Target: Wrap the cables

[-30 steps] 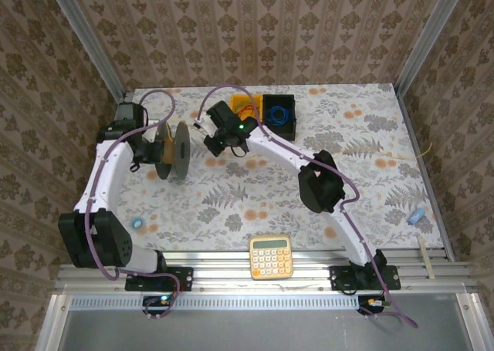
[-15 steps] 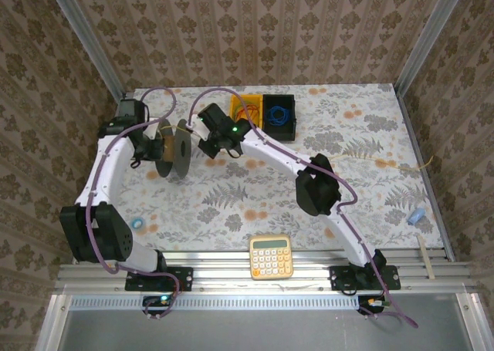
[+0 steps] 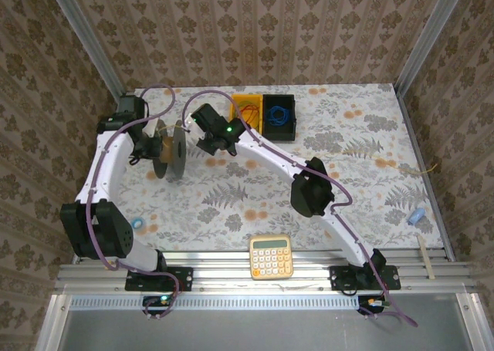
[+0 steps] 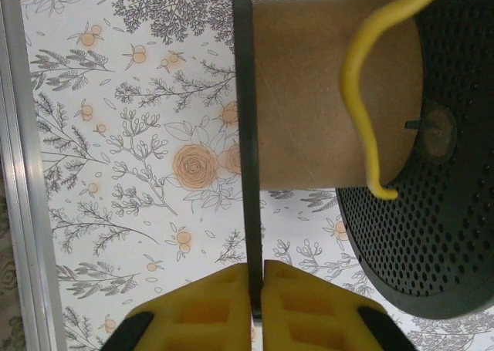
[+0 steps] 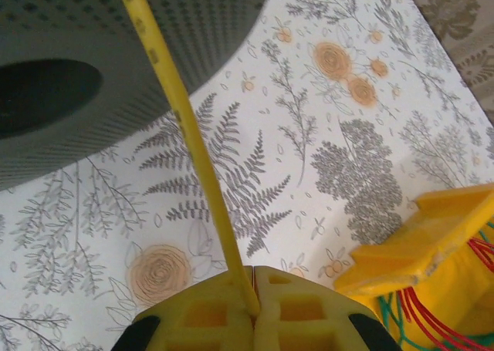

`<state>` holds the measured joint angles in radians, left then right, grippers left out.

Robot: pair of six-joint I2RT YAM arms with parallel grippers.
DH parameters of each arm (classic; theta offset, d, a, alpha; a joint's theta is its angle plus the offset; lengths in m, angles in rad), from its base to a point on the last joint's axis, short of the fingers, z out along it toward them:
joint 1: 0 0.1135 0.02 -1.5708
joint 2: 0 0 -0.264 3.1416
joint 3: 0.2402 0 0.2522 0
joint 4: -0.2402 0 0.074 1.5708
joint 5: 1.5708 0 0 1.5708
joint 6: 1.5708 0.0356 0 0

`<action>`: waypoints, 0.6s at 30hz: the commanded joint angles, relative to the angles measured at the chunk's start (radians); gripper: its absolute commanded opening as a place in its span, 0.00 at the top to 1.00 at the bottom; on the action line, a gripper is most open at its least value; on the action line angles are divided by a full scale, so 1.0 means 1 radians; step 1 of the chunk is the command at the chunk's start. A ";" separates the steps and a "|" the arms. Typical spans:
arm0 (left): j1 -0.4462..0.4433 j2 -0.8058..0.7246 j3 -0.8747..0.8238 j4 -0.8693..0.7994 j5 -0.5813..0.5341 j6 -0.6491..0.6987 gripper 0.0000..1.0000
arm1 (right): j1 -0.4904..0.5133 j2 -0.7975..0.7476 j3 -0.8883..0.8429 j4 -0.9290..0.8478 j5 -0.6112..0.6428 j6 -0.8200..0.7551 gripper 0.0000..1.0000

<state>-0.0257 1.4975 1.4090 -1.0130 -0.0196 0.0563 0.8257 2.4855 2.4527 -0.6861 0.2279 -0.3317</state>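
Note:
A spool (image 3: pixel 170 152) with black perforated flanges and a cardboard core (image 4: pixel 324 89) is held off the table at the back left. My left gripper (image 4: pixel 257 272) is shut on the edge of its thin near flange (image 4: pixel 244 135). The thin yellow cable (image 4: pixel 353 81) curls over the core, its end hooked at the far flange (image 4: pixel 440 243). My right gripper (image 5: pixel 255 308) is shut on the cable (image 5: pixel 185 127) just right of the spool (image 5: pixel 116 50). In the top view, the right gripper (image 3: pixel 201 138) sits beside the spool. The cable's loose tail (image 3: pixel 427 168) lies at the table's right edge.
A yellow bin (image 3: pixel 247 106) with red-orange wire and a black bin (image 3: pixel 279 117) with blue wire stand at the back centre. The yellow bin (image 5: pixel 432 235) is close to the right gripper. A calculator (image 3: pixel 271 257) rests at the near edge. A small blue object (image 3: pixel 416 215) lies right.
The right arm shifted a little left and its gripper turned with the cable; the spool hardly moved. The cable's tail on the right has shifted.

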 commanded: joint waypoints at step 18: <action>0.067 -0.081 0.045 0.035 0.078 -0.003 0.51 | 0.032 0.060 0.105 -0.037 0.113 -0.075 1.00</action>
<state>0.0280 1.4704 1.4296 -0.9943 0.0151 0.0463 0.8539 2.5244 2.5183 -0.7002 0.3077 -0.3882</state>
